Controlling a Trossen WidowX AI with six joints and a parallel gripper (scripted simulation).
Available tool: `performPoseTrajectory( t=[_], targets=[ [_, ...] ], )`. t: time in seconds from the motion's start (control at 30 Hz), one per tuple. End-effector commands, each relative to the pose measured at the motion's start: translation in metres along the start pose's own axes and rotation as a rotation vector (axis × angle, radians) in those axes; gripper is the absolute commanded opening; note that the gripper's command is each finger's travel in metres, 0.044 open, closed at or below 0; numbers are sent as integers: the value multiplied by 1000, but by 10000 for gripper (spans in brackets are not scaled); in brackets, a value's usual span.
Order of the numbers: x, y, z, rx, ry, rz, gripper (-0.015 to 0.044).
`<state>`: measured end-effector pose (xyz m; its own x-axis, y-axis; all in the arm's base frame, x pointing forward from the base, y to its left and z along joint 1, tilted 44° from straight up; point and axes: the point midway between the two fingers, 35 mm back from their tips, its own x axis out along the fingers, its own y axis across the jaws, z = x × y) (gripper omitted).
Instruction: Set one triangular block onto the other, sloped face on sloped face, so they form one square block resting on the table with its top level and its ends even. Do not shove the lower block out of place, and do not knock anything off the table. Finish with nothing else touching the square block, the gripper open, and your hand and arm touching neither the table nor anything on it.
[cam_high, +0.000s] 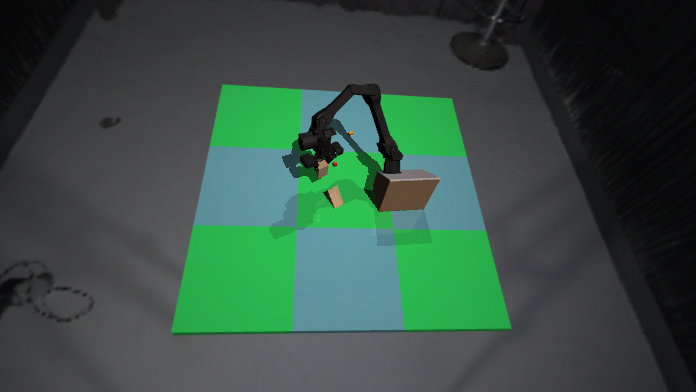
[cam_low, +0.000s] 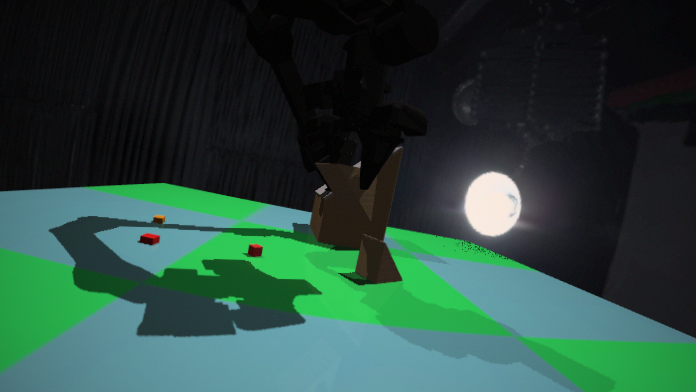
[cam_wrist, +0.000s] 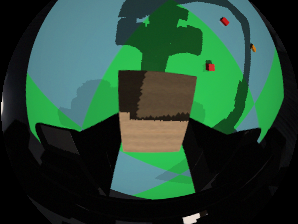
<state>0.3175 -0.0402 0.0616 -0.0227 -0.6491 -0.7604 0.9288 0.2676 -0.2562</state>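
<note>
Above the green-and-blue checkered table (cam_high: 345, 280) (cam_low: 200, 360) (cam_wrist: 55, 60), the tool (cam_high: 322, 161) (cam_low: 345, 182) (cam_wrist: 150, 116) pinches one triangular block (cam_high: 322, 169) (cam_low: 345, 185) (cam_wrist: 156, 110).

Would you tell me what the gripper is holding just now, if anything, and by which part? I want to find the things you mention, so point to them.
The gripper (cam_high: 324, 159) (cam_low: 345, 182) (cam_wrist: 150, 116) holds a tan wooden triangular block (cam_high: 322, 169) (cam_low: 343, 179) (cam_wrist: 159, 97), pinched between its two opposite ends.

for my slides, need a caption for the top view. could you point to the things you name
Robot arm's jaws (cam_high: 322, 161) grip one triangular block (cam_high: 322, 169) above a checkered mat (cam_high: 345, 280), the other block (cam_high: 335, 197) resting on it.
</note>
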Motion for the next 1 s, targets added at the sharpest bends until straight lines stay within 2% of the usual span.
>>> performPoseTrajectory(
  t=[0.0,0.97],
  targets=[
    [-3,4,-21,-2,11,-4,0],
    [-21,-5,-160,5,-21,-40,0]
  ],
)
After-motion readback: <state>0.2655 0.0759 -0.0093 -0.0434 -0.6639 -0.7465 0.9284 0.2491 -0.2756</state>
